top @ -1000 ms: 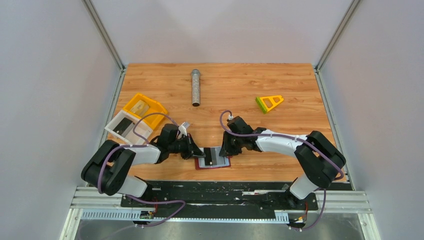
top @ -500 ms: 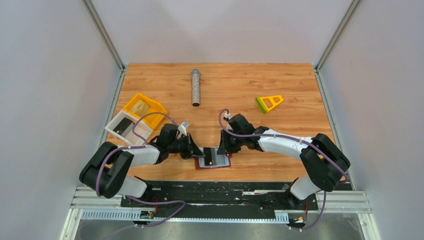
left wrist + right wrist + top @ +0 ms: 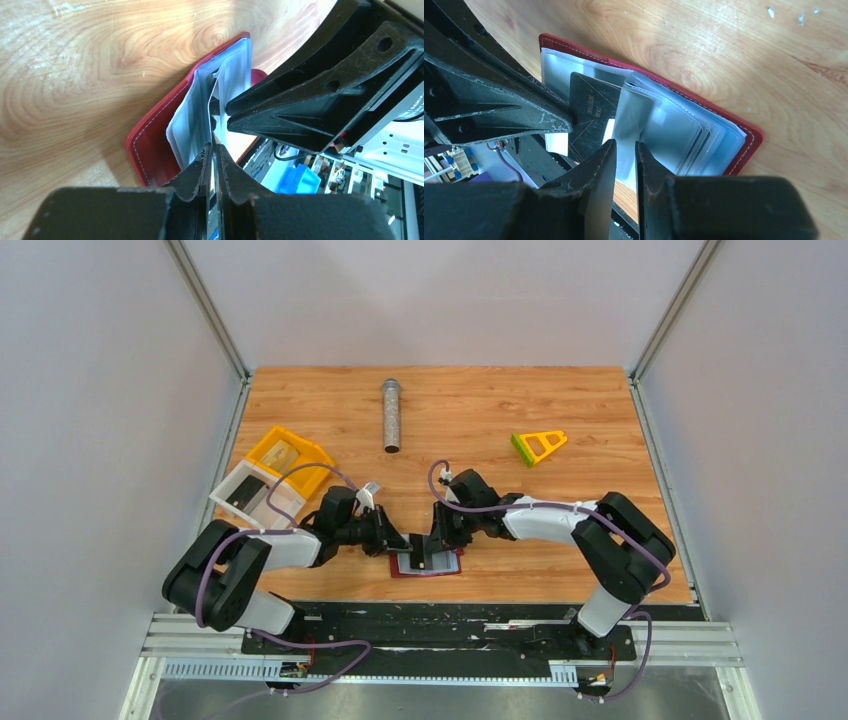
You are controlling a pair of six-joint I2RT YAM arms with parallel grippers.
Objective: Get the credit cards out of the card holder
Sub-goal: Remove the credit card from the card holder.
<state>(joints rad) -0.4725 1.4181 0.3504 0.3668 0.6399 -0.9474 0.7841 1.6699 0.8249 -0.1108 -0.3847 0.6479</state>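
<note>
Right wrist: holder (image 3: 684, 132) is seen open, near-centre; its dark card (image 3: 591, 115) (probably stiff, slick, best taken by the exposed edge) is pinched by the narrow left gripper (image 3: 214, 148), a sleeve (image 3: 631, 115) between the right gripper's slightly open fingers.

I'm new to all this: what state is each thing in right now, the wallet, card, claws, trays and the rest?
card holder: open, lying flat.
dark card: partly out of its pocket.
left gripper: shut on the dark card's edge.
right gripper: slightly open around the card holder's clear leaf.
yellow tray: holds a tan piece.
white tray: holds a dark piece.
metal tube: lying on its side.
green triangle: lying flat.
</note>
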